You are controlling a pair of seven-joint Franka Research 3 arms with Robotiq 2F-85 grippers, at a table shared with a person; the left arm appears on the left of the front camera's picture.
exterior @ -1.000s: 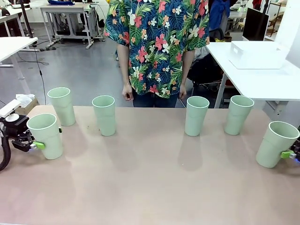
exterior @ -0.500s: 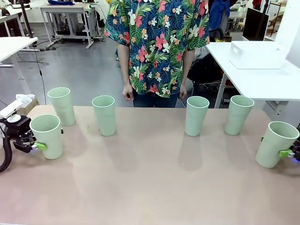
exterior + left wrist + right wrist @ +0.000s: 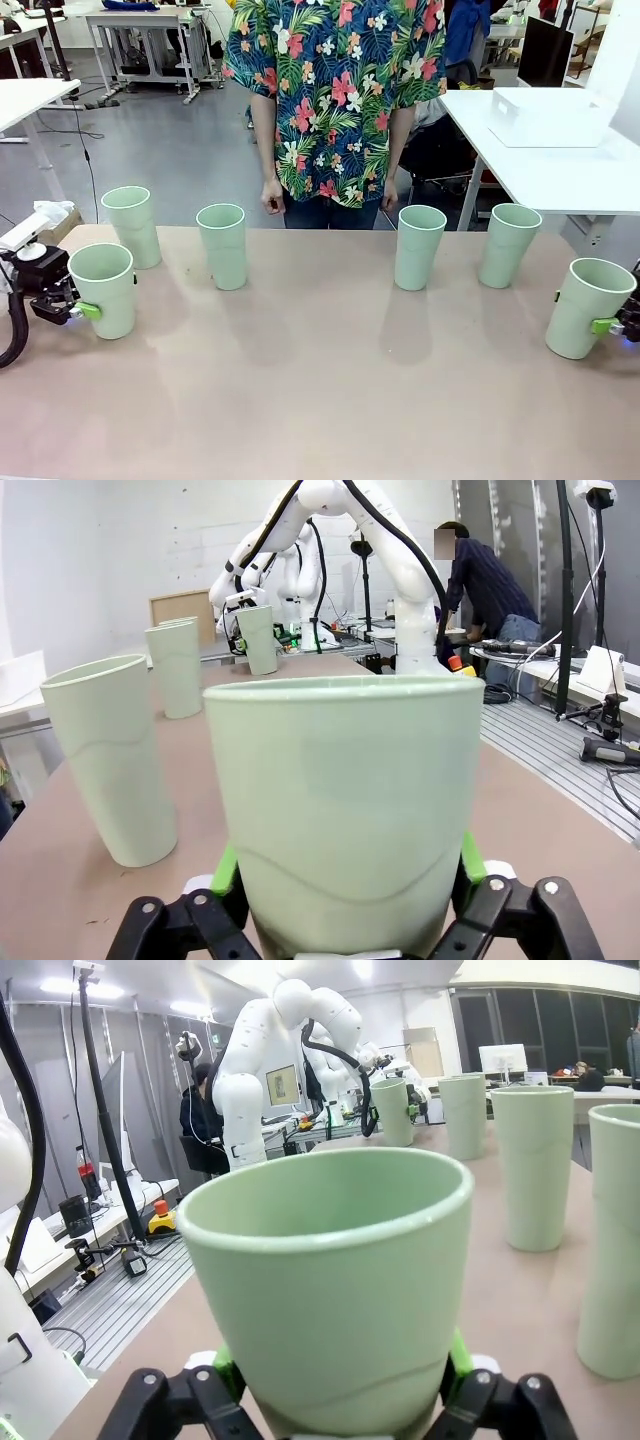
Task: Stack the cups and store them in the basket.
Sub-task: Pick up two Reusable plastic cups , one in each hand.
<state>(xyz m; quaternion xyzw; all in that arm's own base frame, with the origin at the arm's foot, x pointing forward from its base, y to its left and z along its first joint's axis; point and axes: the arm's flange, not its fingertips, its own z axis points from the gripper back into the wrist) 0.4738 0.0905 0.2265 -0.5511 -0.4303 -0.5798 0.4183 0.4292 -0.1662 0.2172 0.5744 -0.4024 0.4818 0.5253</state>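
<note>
Six pale mint-green cups stand in a wide arc on the table. My left gripper (image 3: 108, 297) is shut on the leftmost cup (image 3: 102, 285), which rests upright on the table; the left wrist view has that cup (image 3: 345, 790) between the green pads (image 3: 226, 865). At the right edge my right gripper (image 3: 582, 312) is shut on the rightmost cup (image 3: 590, 300), close up in the right wrist view as a cup (image 3: 330, 1280). Free cups stand at the back left (image 3: 131, 226), centre left (image 3: 222, 246), centre right (image 3: 420, 247) and right (image 3: 509, 245). The basket is out of view.
A person in a flowered shirt (image 3: 335, 90) stands at the far edge, hands down. A white table (image 3: 590, 170) at the back right carries a white rectangular box (image 3: 545, 115). The tan table (image 3: 320, 400) is bare in front of the cups.
Both held cups stayed upright. The left gripper shifted its cup slightly to the right; the right gripper moved its cup slightly left.
</note>
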